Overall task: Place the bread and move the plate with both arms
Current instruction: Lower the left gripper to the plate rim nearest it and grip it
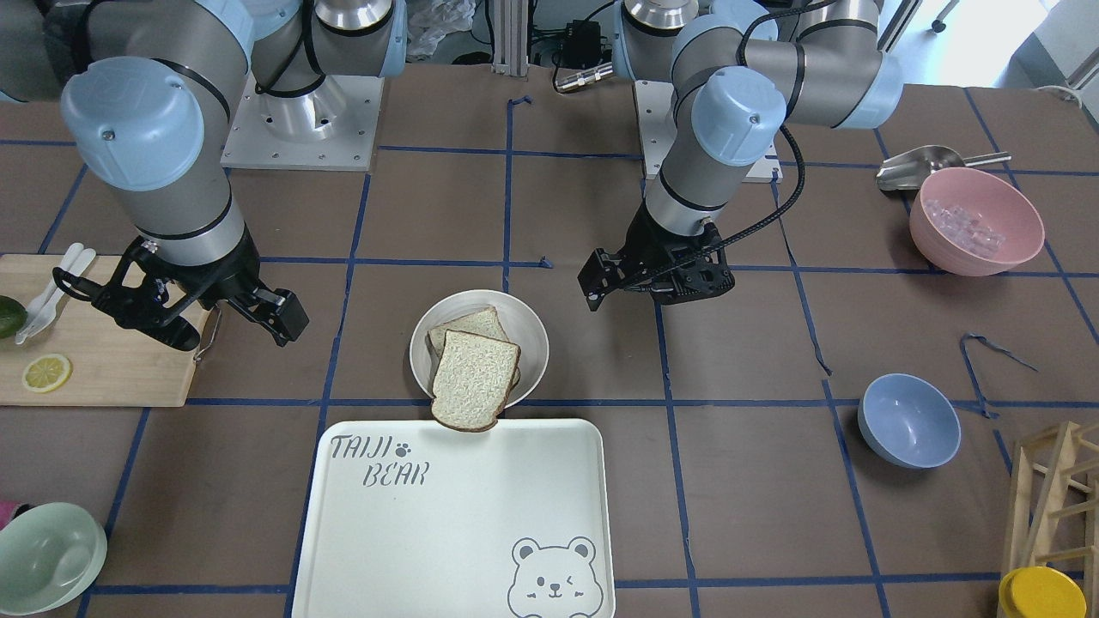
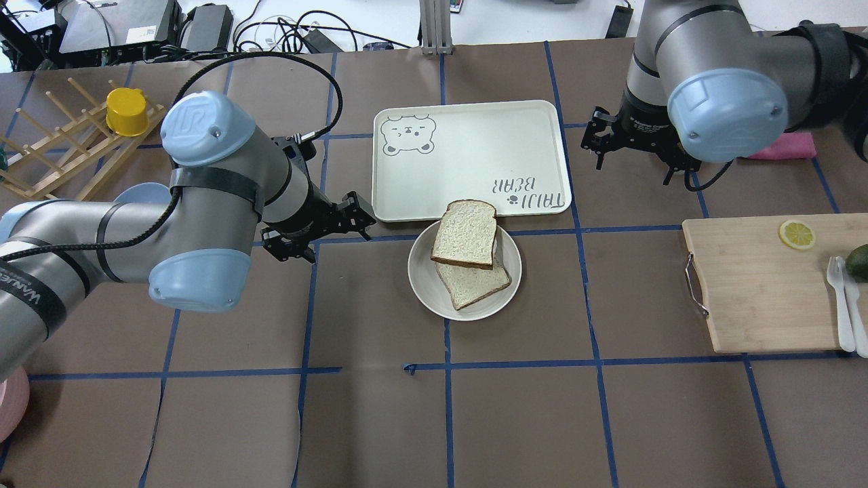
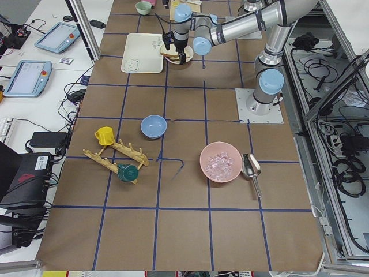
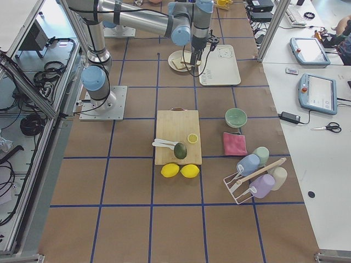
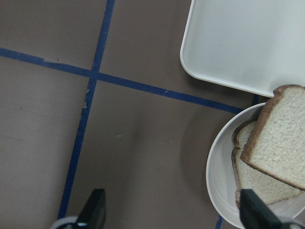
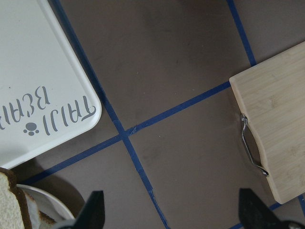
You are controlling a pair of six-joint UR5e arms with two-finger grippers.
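Note:
The cream plate sits in the middle of the table, just on the robot's side of the white bear tray. Two slices of bread lie on the plate. The lower slice lies flat in it. The upper slice rests tilted on the lower one and overhangs the plate rim toward the tray; it shows too as bread and bread. My left gripper hovers open left of the plate, holding nothing. On the other side, my right gripper hangs open and holding nothing beside the tray's right edge.
A wooden cutting board with a lemon slice, white cutlery and an avocado lies at the right. A pink bowl of ice, a metal scoop, a blue bowl, a green bowl and a wooden rack ring the table.

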